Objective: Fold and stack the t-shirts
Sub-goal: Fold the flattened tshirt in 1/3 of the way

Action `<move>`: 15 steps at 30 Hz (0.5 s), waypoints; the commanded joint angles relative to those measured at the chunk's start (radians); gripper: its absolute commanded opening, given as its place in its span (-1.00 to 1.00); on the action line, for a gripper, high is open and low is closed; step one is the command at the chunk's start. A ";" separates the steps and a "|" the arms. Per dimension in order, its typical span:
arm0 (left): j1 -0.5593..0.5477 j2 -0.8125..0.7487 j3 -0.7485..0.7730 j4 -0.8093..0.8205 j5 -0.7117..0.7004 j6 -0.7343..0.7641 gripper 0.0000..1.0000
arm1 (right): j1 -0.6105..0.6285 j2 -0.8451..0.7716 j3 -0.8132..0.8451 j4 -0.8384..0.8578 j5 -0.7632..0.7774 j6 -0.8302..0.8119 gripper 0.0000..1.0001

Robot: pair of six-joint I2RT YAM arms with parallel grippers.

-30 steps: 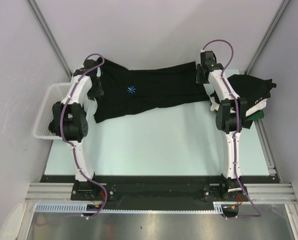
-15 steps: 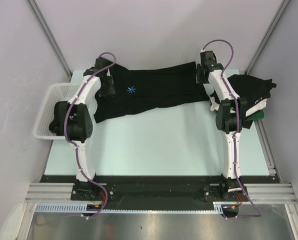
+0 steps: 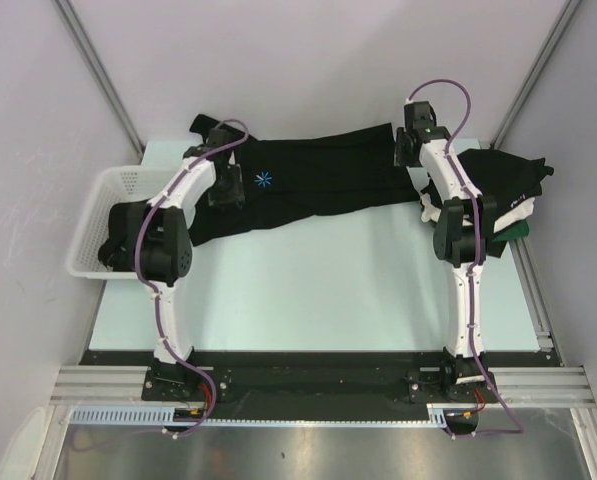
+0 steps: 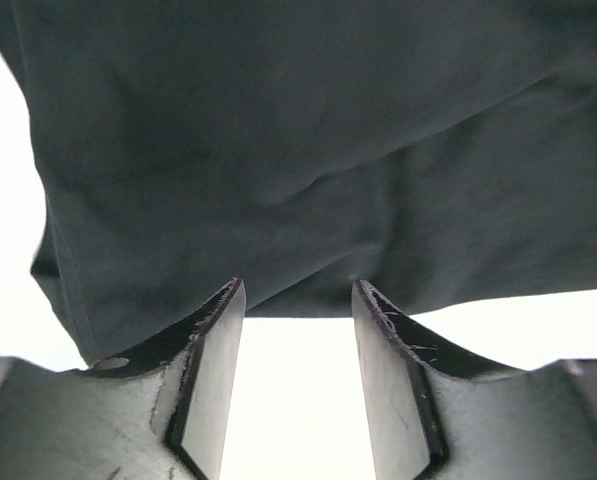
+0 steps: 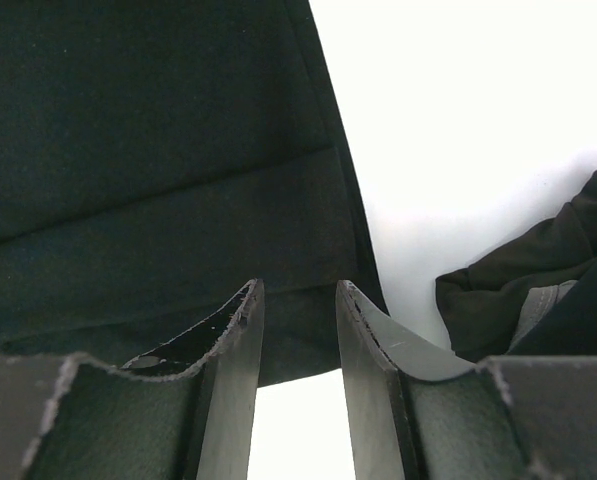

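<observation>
My left end effector (image 3: 226, 188) has swung toward 3 o'clock over the last second. It was out at the sleeve end of the black t-shirt (image 3: 328, 180), and it now sits over the cloth just at the 9 o'clock side of the blue starburst mark (image 3: 264, 180). That sleeve tip, which my arm covered before, now shows at the shirt's 10 o'clock corner. In my left wrist view the left end effector (image 4: 298, 290) is released: the fingers stand apart with bright counter (image 4: 298, 400) between them, and the shirt's hem lies right at their tips. My right end effector (image 3: 409, 150) has not moved. It hangs over the shirt's 3 o'clock end, and the right wrist view shows it (image 5: 299, 288) released too, fingers apart above the dark cloth beside its edge. The shirt lies stretched across the 12 o'clock side of the counter (image 3: 318, 290) as it did before. The pile of shirts (image 3: 508, 180) sits at 2 o'clock and the white basket (image 3: 93, 215) at 9 o'clock.
</observation>
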 commanded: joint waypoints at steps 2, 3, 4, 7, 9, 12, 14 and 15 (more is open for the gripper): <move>-0.010 -0.060 -0.091 -0.042 -0.072 -0.055 0.11 | -0.006 -0.036 0.003 0.004 -0.009 0.010 -0.20; -0.010 -0.063 -0.100 -0.041 -0.085 -0.059 0.14 | -0.007 -0.037 0.003 0.003 -0.010 0.010 -0.20; -0.010 -0.063 -0.108 -0.041 -0.090 -0.064 0.16 | -0.010 -0.037 0.003 0.003 -0.012 0.012 -0.20; -0.010 -0.052 -0.114 -0.048 -0.110 -0.072 0.20 | -0.013 -0.041 0.002 0.000 -0.017 0.012 -0.20; -0.010 -0.051 -0.109 -0.046 -0.121 -0.073 0.21 | -0.016 -0.049 -0.004 0.001 -0.015 0.010 -0.20; -0.010 -0.045 -0.093 -0.048 -0.133 -0.073 0.23 | -0.021 -0.064 -0.029 -0.002 -0.009 0.012 -0.20; -0.010 -0.037 -0.071 -0.066 -0.144 -0.070 0.23 | -0.023 -0.072 -0.063 -0.003 0.002 0.012 -0.19; -0.010 -0.035 -0.068 -0.071 -0.147 -0.069 0.24 | -0.024 -0.079 -0.073 -0.009 0.009 0.010 -0.19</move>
